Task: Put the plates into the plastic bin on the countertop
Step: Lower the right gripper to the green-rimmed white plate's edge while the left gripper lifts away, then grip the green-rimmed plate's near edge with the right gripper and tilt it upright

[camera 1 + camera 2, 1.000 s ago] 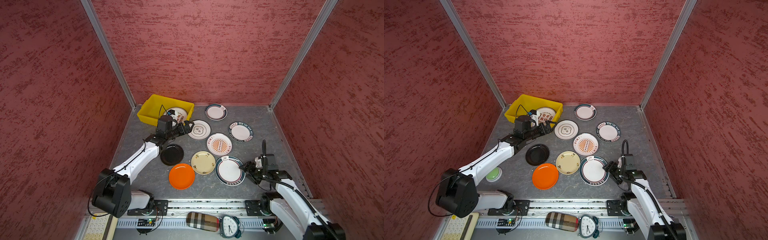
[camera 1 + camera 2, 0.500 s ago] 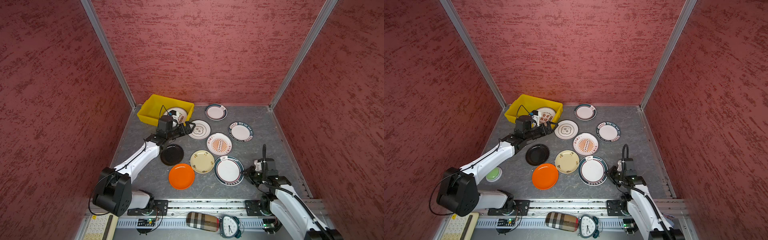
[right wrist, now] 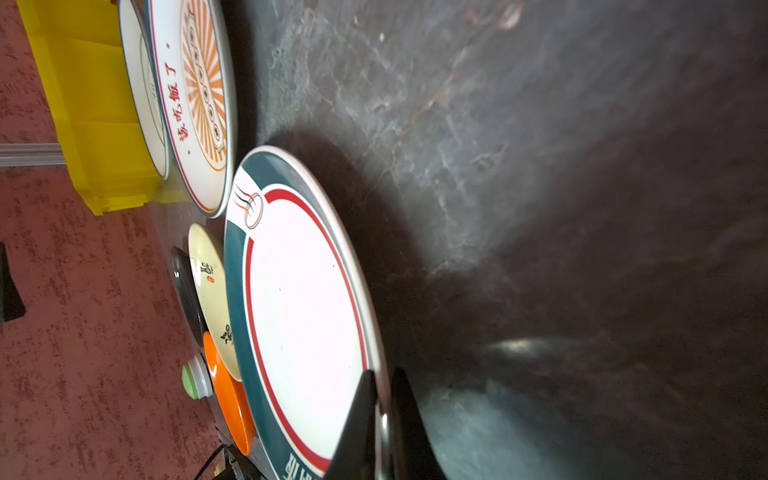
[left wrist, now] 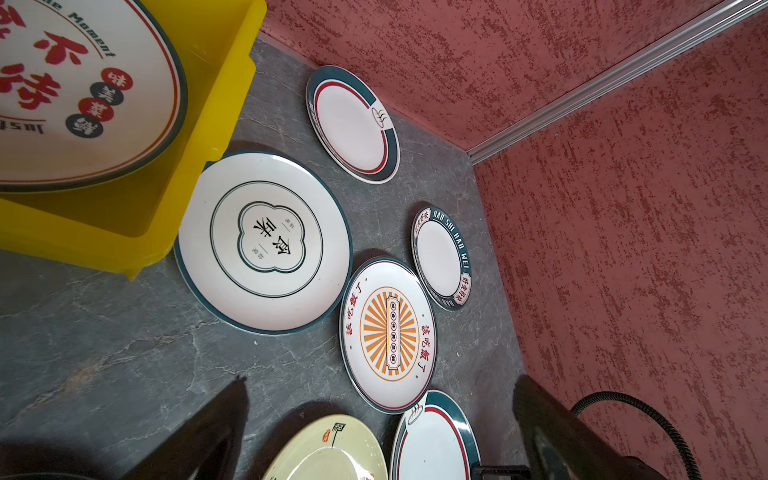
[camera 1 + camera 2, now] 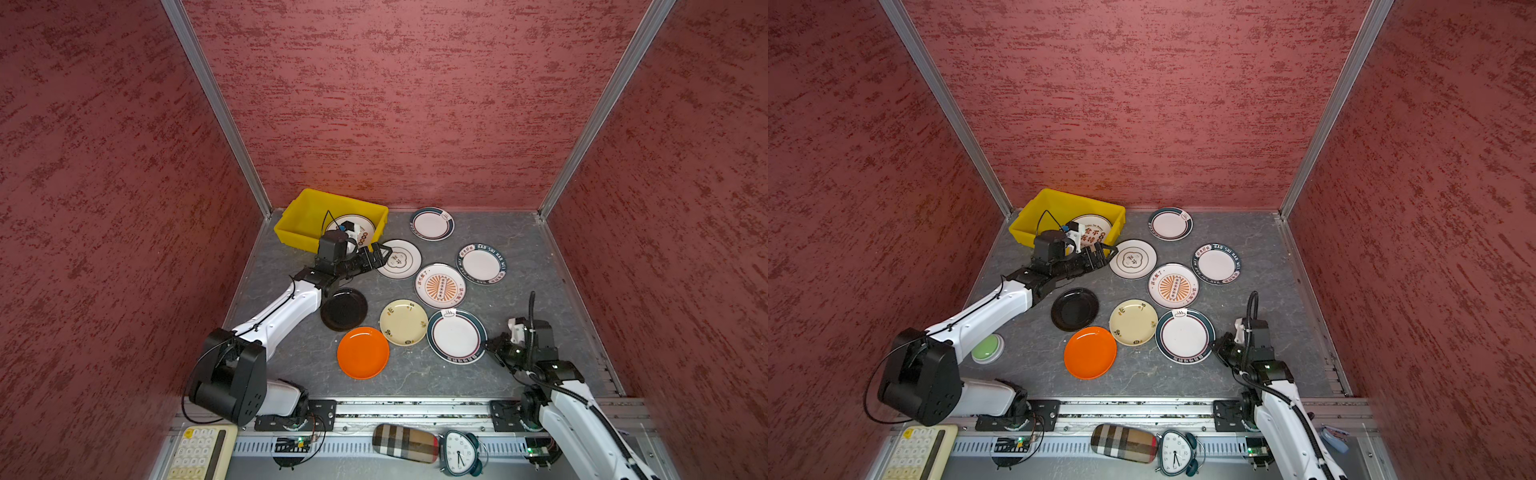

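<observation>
white right arm [image 5: 577,419] low at plate [image 5: 456,337] rim

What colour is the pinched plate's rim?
Dark teal with a red ring, on the round white plate; best in right wrist view.

Both top views are bright, even and sharp, lit softly from above. The arms throw only short, faint shadows on the desk [image 5: 540,257], and the black plate [image 5: 343,309] carries a dull sheen. The straight rails [image 5: 215,104] lean outward toward the frame edges. In the right wrist view the teal-rimmed plate [image 3: 307,316] is blown out white, the desk beyond falls dark and smeared, and the right tool [image 3: 384,376] is a blurred silhouette.
</observation>
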